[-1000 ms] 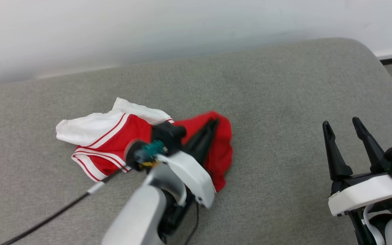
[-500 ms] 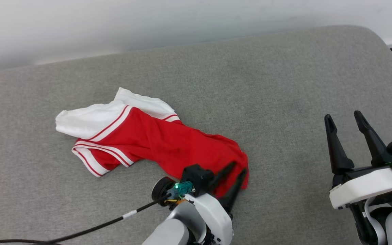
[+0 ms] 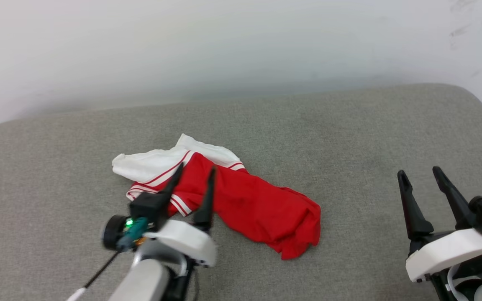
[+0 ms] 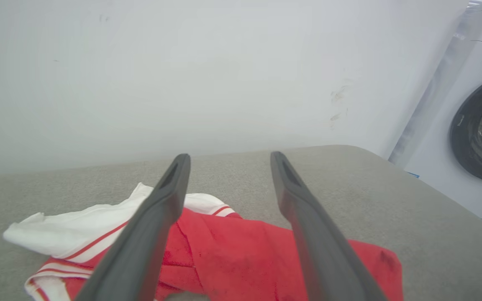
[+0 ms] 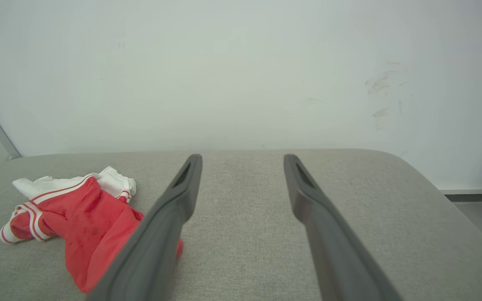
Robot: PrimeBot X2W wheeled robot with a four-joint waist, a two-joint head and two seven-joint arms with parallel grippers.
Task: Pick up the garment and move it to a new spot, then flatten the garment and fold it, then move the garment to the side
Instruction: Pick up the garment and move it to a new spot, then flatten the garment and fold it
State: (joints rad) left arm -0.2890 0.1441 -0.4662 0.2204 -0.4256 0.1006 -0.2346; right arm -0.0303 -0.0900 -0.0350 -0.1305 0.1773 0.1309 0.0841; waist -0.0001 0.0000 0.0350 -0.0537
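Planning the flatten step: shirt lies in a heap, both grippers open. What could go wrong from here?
1. The shirt lies bunched with layers overlapping; a pinch by the left gripper at its white end may catch several layers, so it won't spread.
2. The right gripper sits well off to the side; a one-handed pull would probably drag the shirt across the cushion instead of flattening it.

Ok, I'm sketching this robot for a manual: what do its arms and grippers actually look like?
The left gripper and right gripper each have two long, dark, tapering fingers on a white shell. Behind it the forearm is silver-grey. The left wrist carries a round black housing with a green light and a teal connector, trailing a black cable with a white band.
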